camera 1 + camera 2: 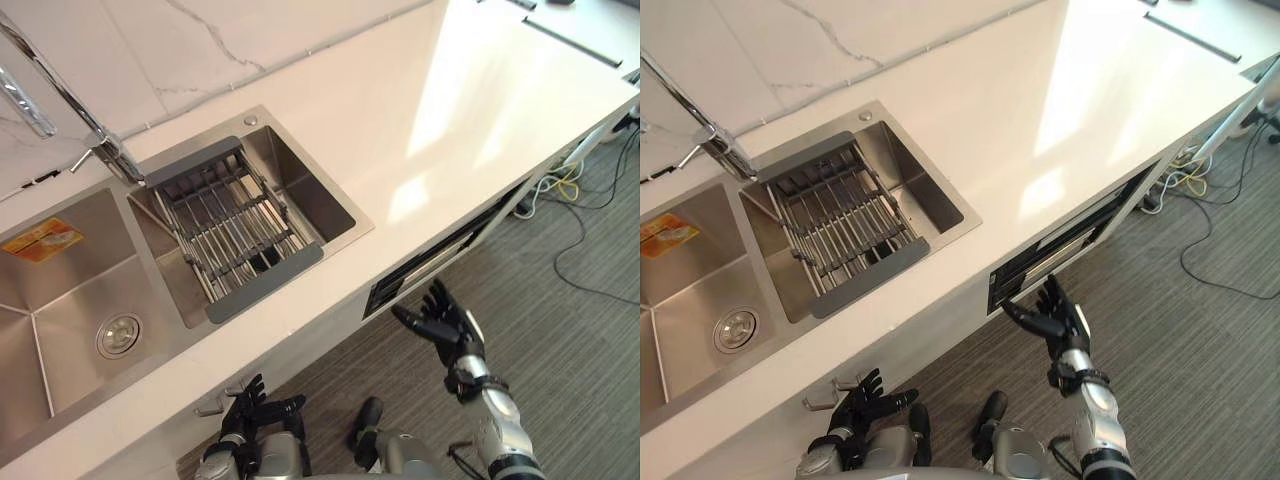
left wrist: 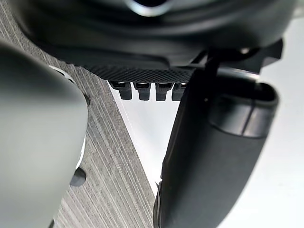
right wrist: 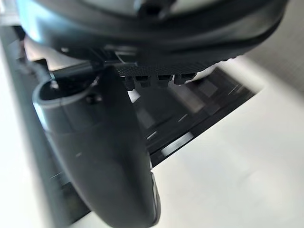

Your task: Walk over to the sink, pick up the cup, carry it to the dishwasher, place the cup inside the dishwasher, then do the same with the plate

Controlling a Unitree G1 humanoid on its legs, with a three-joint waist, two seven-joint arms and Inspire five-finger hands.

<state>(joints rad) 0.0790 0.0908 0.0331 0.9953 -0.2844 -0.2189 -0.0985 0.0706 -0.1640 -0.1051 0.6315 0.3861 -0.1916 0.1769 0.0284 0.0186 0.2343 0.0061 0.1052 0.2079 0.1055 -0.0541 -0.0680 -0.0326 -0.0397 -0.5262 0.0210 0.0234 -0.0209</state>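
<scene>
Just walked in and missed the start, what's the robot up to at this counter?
It stands at the white counter beside a steel double sink with a wire rack across one basin. Neither hand holds anything. The right hand, fingers relaxed, is raised near the dark dishwasher opening under the counter edge. The left hand hangs low by the cabinet front. I can't make out a cup or plate.
</scene>
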